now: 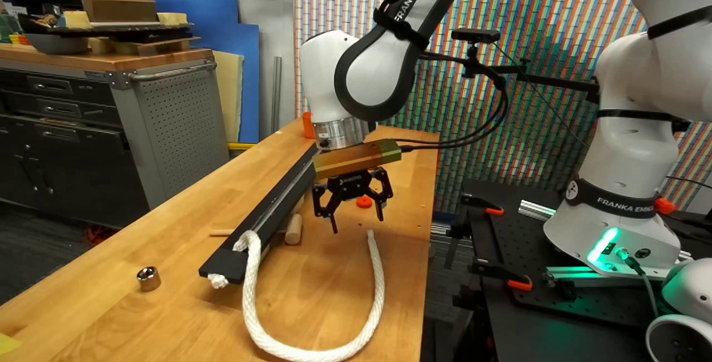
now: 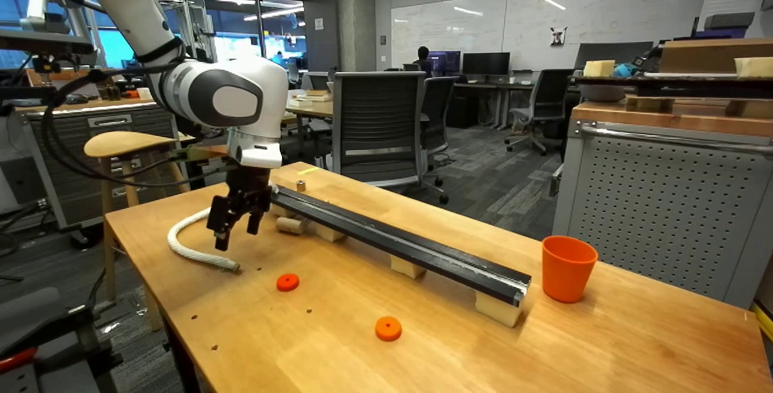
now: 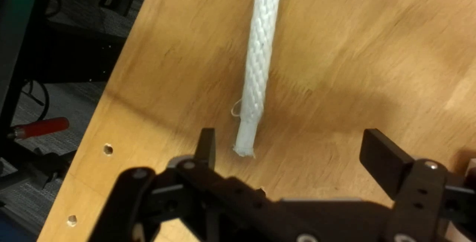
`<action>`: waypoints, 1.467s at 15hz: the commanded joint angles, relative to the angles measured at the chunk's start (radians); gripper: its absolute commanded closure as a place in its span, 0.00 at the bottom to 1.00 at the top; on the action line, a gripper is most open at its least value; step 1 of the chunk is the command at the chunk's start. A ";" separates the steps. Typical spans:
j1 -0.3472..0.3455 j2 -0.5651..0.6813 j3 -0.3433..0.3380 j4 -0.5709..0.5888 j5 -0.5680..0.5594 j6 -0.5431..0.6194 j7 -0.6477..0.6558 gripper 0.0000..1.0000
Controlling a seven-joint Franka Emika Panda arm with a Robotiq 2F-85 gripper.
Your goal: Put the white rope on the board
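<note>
The white rope (image 1: pixel 380 284) lies in a U on the wooden table; it also shows in an exterior view (image 2: pixel 196 254). One part of it loops over the near end of the black board (image 1: pixel 267 217); a white tuft shows at that end's lower edge. The board, long and grooved, shows in both exterior views (image 2: pixel 392 236). My gripper (image 1: pixel 358 225) is open and empty above the table, near the rope's free end; it also shows in an exterior view (image 2: pixel 238 238). In the wrist view, the rope (image 3: pixel 260 48) ends between the spread fingers (image 3: pixel 288 141), nearer the left finger, below and untouched.
Pale blocks (image 2: pixel 407 266) hold the board up. A wooden dowel (image 1: pixel 293 228) lies beside it. A metal ring-like piece (image 1: pixel 148 278) stands on its far side. A red disc (image 2: pixel 288 282), an orange disc (image 2: pixel 388 328) and an orange cup (image 2: pixel 567 269) are on the table.
</note>
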 commanded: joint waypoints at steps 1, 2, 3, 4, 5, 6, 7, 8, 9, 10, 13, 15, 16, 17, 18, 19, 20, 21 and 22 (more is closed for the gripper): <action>0.037 0.014 -0.027 -0.008 -0.025 0.041 0.053 0.00; 0.042 0.017 -0.031 -0.010 -0.029 0.041 0.064 0.00; 0.041 0.017 -0.028 -0.012 -0.016 0.037 0.065 0.00; 0.041 0.018 -0.027 -0.012 -0.012 0.032 0.069 0.00; 0.038 0.019 -0.023 -0.013 -0.003 0.027 0.070 0.00; 0.033 0.020 -0.018 -0.014 0.010 0.023 0.068 0.00; 0.026 0.023 -0.009 -0.017 0.031 0.025 0.061 0.00; 0.025 0.025 -0.005 -0.018 0.042 0.022 0.057 0.00; 0.021 0.026 0.000 -0.018 0.061 0.021 0.052 0.00; 0.019 0.027 0.004 -0.021 0.079 0.026 0.048 0.00; 0.016 0.040 0.008 -0.020 0.115 0.026 0.043 0.00; 0.010 0.052 0.014 -0.018 0.142 0.022 0.032 0.00; 0.004 0.058 0.020 -0.017 0.163 0.019 0.020 0.00; 0.000 0.065 0.024 -0.016 0.182 0.017 0.012 0.00; -0.001 0.070 0.026 -0.016 0.197 0.017 0.008 0.00; -0.004 0.073 0.027 -0.015 0.212 0.015 0.000 0.00; -0.008 0.073 0.029 -0.015 0.228 0.011 -0.005 0.19; -0.009 0.075 0.028 -0.014 0.236 0.009 -0.008 0.26; -0.013 0.075 0.030 -0.013 0.252 0.008 -0.017 0.32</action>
